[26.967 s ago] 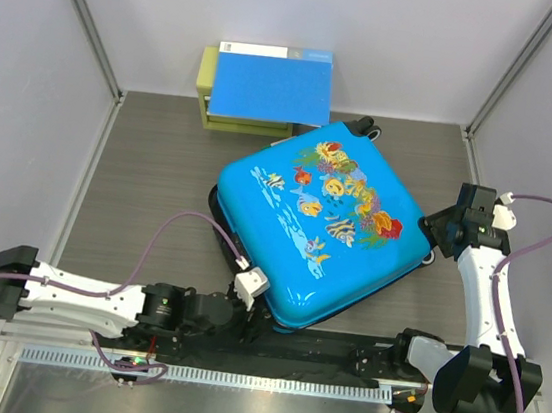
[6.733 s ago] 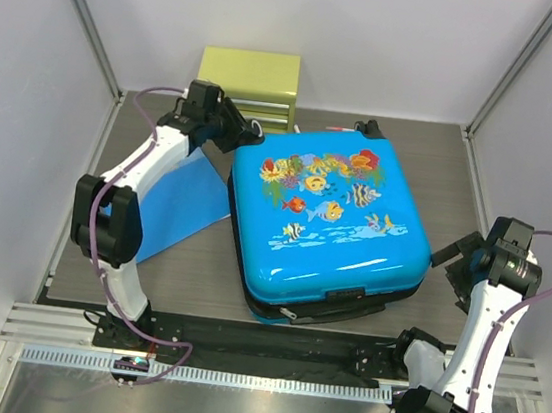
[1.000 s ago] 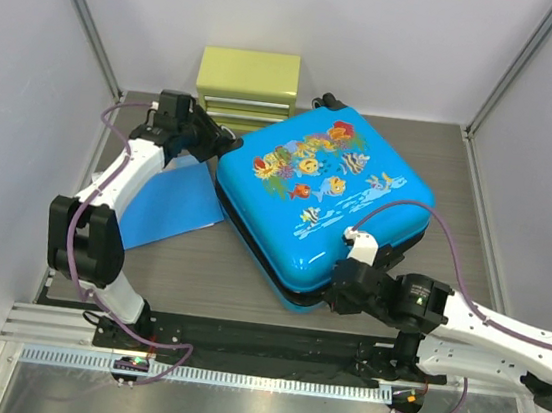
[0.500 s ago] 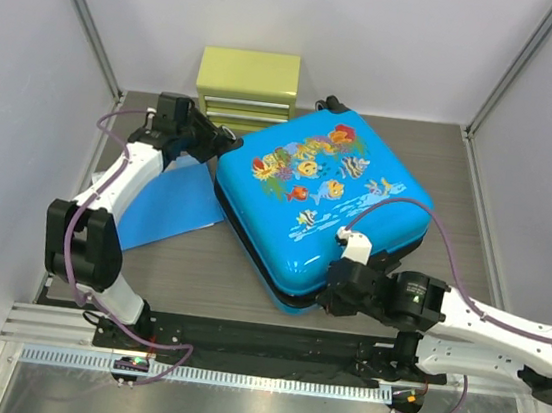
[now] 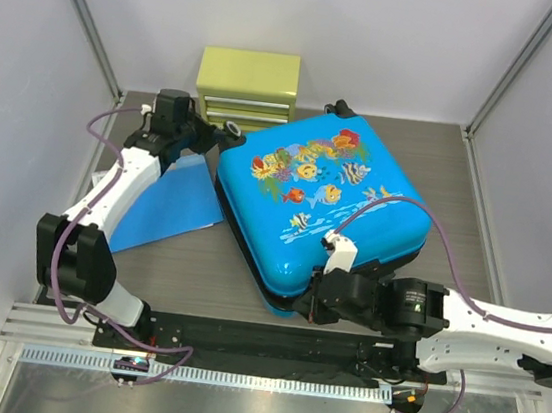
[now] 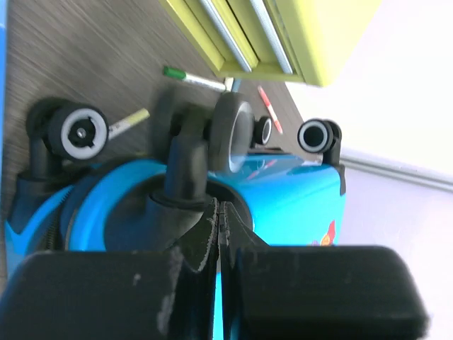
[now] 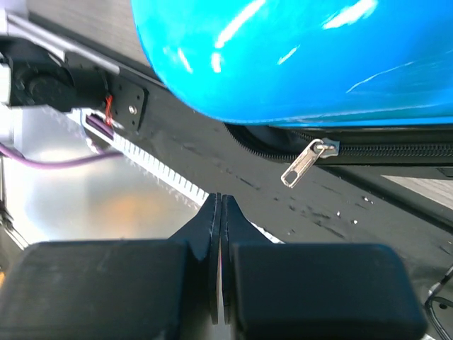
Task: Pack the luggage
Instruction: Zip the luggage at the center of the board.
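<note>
The luggage [image 5: 321, 207] is a bright-blue fish-print suitcase that lies flat and closed in the middle of the table. My left gripper [image 5: 222, 139] is at its back-left corner. In the left wrist view this gripper [image 6: 216, 209] is shut and holds nothing, with its tips right at the black stem of a wheel [image 6: 230, 132]. My right gripper [image 5: 296, 305] is low at the suitcase's front corner. In the right wrist view it [image 7: 219, 202] is shut on nothing. The silver zipper pull [image 7: 309, 161] hangs a little beyond its tips on the black zip line.
A yellow-green drawer box [image 5: 248, 87] stands against the back wall. A flat blue folder [image 5: 166, 203] lies left of the suitcase, under my left arm. Pens lie between box and suitcase: a green one [image 6: 191, 78], a yellow one [image 6: 131, 122] and a red one [image 6: 269, 110].
My left gripper has closed from partly open. My right gripper has slid left along the suitcase's front edge, and the suitcase has turned a lot.
</note>
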Controlling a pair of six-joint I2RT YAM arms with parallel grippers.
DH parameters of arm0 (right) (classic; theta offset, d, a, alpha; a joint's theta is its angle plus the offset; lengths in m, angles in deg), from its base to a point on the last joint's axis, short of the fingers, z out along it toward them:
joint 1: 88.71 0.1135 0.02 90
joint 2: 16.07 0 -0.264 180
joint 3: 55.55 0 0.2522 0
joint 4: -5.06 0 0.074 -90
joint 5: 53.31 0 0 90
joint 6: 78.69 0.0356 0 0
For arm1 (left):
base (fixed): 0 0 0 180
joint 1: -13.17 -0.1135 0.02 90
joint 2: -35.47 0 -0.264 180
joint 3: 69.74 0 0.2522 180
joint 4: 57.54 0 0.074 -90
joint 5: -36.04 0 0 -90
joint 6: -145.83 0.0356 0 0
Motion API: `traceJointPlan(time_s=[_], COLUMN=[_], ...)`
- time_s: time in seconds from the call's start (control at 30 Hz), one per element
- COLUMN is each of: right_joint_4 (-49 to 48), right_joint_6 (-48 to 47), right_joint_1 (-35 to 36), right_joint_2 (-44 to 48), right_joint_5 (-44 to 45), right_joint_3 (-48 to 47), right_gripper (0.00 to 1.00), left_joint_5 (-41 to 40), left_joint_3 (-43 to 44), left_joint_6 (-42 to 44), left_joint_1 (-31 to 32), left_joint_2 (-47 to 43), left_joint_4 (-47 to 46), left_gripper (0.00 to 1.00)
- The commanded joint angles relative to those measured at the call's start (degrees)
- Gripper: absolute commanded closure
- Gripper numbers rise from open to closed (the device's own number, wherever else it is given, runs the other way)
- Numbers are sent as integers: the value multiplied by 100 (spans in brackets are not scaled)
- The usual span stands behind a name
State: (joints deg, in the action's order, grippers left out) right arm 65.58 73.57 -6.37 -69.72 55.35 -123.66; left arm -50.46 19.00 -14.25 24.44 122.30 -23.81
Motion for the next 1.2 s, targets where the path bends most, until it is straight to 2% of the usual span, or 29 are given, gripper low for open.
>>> traceJointPlan(time_s=[0.0, 0.1, 0.13, 0.17, 0.23, 0.27, 0.3, 0.37, 0.4, 0.47, 0.6, 0.7, 0.8, 1.0, 1.17], right_joint_4=[-62, 165, 262, 341, 736, 903, 1270, 1685, 2174, 2704, 3600, 3735, 3813, 3955, 3963], right_joint_6=[348, 418, 453, 541, 760, 1005, 1103, 1523, 1761, 2341, 3438, 3958, 4284, 4926, 5287], right_joint_1=[18, 18, 27, 18, 18, 18, 27, 18, 18, 18, 27, 18, 18, 18, 18], right_joint_2=[144, 127, 179, 223, 398, 451, 504, 583, 601, 627, 549, 566, 811, 1479, 1384], right_joint_5=[437, 568, 760, 867, 1235, 1333, 1421, 1727, 1834, 2079, 2064, 2037, 2325, 3099, 3513], right_joint_3=[-102, -251, -400, -462, -655, -726, -796, -1016, -1086, -1236, -1096, -676, -463, 116, 424], right_gripper=[99, 96, 92, 84, 75, 66, 62, 54, 49, 44, 40, 37, 34, 33, 32], left_joint_5=[1, -34, -78, -96, 114, 219, 281, 282, 291, 483, 809, 844, 1073, 959, 1152], left_joint_3=[70, 139, 288, 385, 824, 1025, 1445, 1825, 2123, 2467, 3564, 3988, 4138, 4262, 4130], left_joint_6=[-67, 143, 231, 363, 697, 828, 986, 1514, 1646, 2015, 2525, 2754, 2746, 2983, 3027], left_joint_1=[60, 69, 60, 51, -19, -45, -54, -11, 16, 25, 226, 384, 420, 438, 446], left_joint_2=[-166, -280, -306, -324, -184, -62, 157, 360, 457, 887, 1801, 2338, 2777, 3217, 3411], left_joint_4=[-151, -142, -90, 24, 208, 427, 568, 902, 982, 1271, 1861, 2046, 2073, 2222, 2275], left_gripper=[100, 100, 100, 99, 85, 79, 72, 66, 56, 52, 47, 45, 45, 44, 44])
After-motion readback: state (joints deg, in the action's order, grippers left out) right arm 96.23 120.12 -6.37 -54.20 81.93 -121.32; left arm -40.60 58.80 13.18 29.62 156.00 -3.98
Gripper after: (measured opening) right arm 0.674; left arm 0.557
